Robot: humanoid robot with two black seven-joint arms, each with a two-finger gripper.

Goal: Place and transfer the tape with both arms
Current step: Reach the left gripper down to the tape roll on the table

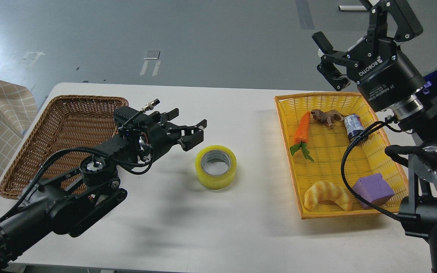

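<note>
The tape point(216, 167), a yellow ring with a grey-white core, lies flat in the middle of the white table point(218, 227). My left gripper point(188, 122) is open and empty. It hovers low just left of and behind the tape, pointing toward it, without touching it. My right gripper point(341, 21) is open and empty, raised high above the far edge of the yellow basket point(285, 125). One of its fingers is cut off by the top of the view.
The yellow basket on the right holds a carrot point(302, 129), a brown toy animal point(325, 115), a small can point(353, 126), a croissant point(326, 194) and a purple block point(373, 189). An empty brown wicker basket point(59, 129) stands at the left, my left arm partly over it.
</note>
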